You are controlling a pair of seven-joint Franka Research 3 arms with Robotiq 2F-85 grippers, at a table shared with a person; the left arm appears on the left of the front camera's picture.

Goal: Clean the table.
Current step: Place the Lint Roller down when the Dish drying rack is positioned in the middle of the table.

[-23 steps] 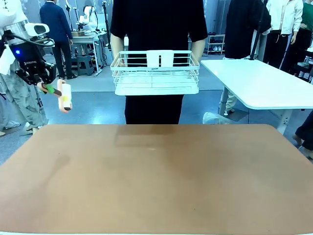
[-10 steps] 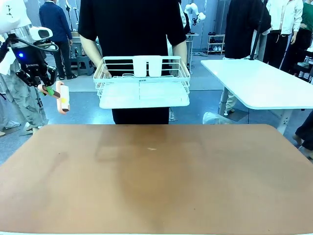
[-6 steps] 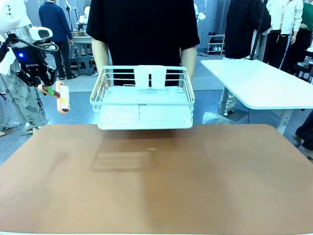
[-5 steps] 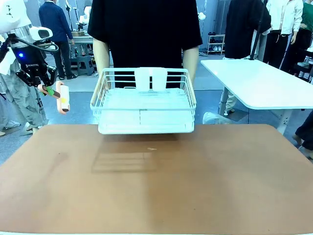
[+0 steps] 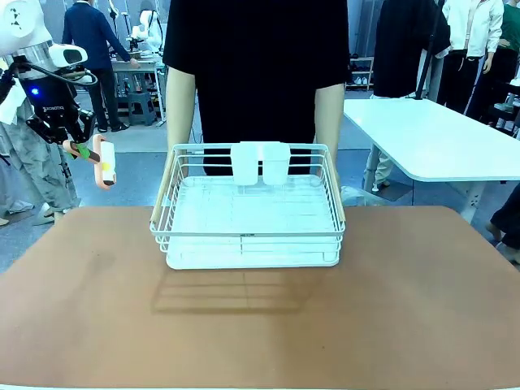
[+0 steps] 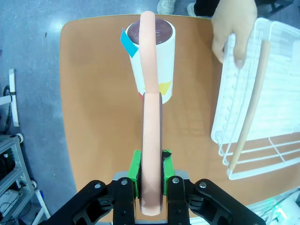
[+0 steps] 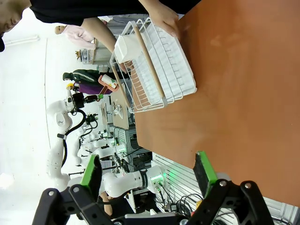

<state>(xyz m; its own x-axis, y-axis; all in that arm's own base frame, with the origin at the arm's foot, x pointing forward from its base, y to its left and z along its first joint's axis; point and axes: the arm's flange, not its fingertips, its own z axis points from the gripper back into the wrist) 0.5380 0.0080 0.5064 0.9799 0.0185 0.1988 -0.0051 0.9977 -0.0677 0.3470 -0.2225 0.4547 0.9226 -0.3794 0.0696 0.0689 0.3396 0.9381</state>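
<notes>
**Rack set down, roller held ready**

Busy workshop behind: a white-topped side table [image 5: 431, 138] at the right of the frame, other people standing farther back. Across the lower half of the front view, the reddish-brown surface [image 5: 260, 325], wide and bare apart from one item.

At centre frame, a white wire dish rack [image 5: 248, 215] with a white tray beneath and pale wooden side handles, low over the far half of the surface or just touching it, shadow close underneath. Held at both ends by the person [image 5: 256, 73] in a black shirt at the far edge; one person's hand [image 6: 234, 30] gripping the rack's rim in the left wrist view. Probably being placed there as something to clean around, or to be moved aside.

At upper left of the front view, left hand [image 5: 77, 146] clamped tight on the pink handle of a lint roller [image 5: 104, 161], roll hanging below, off the surface's far-left corner. In the left wrist view, roller [image 6: 151, 61] pointing straight ahead along the fingers, above the surface's corner and clear of the rack. Likely parked there to leave the person room.

Right hand [image 7: 147, 171] spread wide, green pads well apart, nothing between them, looking across bare surface toward the rack.

Rolling apparently not yet begun.
</notes>
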